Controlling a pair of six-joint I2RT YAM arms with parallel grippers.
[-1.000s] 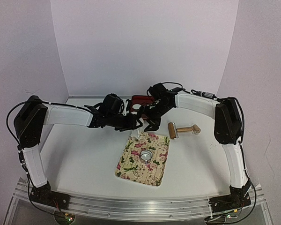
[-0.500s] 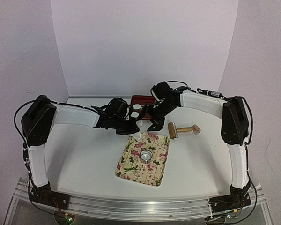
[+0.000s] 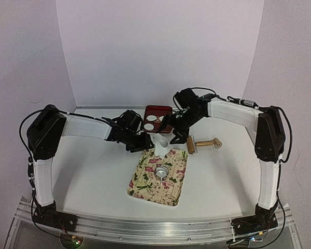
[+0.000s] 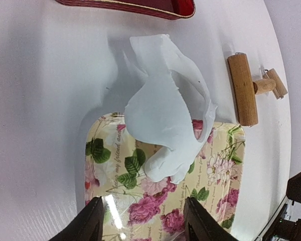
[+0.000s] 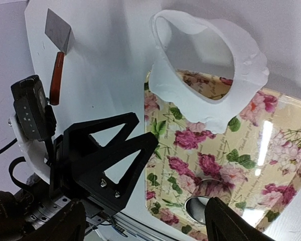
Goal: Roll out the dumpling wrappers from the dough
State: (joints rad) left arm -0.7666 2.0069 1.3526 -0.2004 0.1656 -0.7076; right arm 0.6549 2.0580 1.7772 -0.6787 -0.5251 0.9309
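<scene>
White dough (image 4: pixel 165 110), a ragged sheet with a round hole, lies crumpled across the far edge of the floral mat (image 4: pixel 140 201), partly on the mat and partly on the table (image 3: pixel 93 171). In the left wrist view it sits just ahead of the left gripper (image 4: pixel 143 213), whose jaws are spread and touch nothing. In the right wrist view it lies further ahead of the right gripper (image 5: pixel 145 208), whose jaws are also spread wide and empty. Three dumpling wrappers (image 3: pixel 151 119) rest in the red tray (image 3: pixel 166 110) behind the dough. A metal ring (image 3: pixel 161 171) stands on the mat, and a wooden rolling pin (image 3: pixel 202 144) lies to its right.

Faint cursive script is printed among the mat's roses, readable in places.

Both arms reach inward from raised elbows, with their forearms angled down. Their wrists nearly meet on either side of the dough, the left gripper on its left and the right gripper on its right.
</scene>
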